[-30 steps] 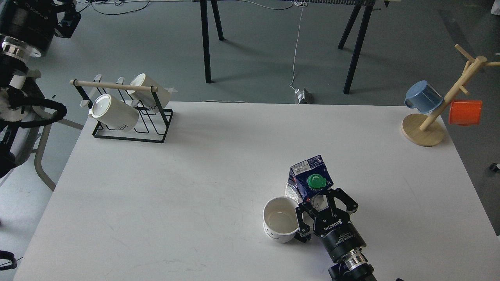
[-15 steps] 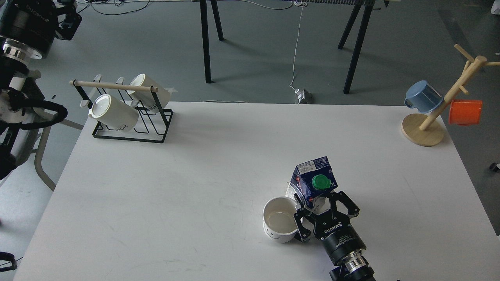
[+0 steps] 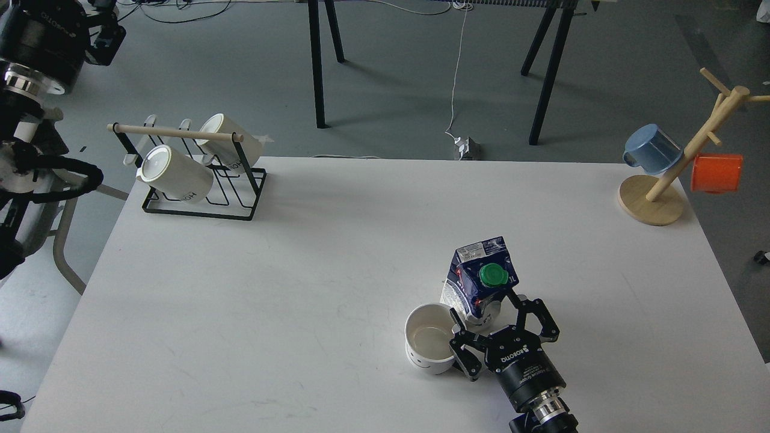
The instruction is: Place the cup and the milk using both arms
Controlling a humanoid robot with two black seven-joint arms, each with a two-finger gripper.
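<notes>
The milk (image 3: 481, 282), a dark blue and white carton with a green cap, stands on the white table (image 3: 301, 270) at the front right. The cup (image 3: 428, 344), a white mug with a smiley face, stands upright just left of and in front of the carton, almost touching it. My right gripper (image 3: 490, 317) is open. Its fingers are spread on either side of the carton's near lower part, and the left finger is close to the cup's rim. My left gripper (image 3: 101, 35) is far off at the top left, beyond the table, dark and partly cut off.
A black wire rack (image 3: 198, 180) with two cream mugs stands at the back left. A wooden mug tree (image 3: 656, 198) with a blue mug (image 3: 652, 149) and an orange mug (image 3: 716, 172) stands at the back right corner. Black table legs stand on the floor behind.
My right gripper has opened wider and drawn back a little towards me. The carton, tilted before, now stands more upright on the table. The cup and left arm have hardly moved.
</notes>
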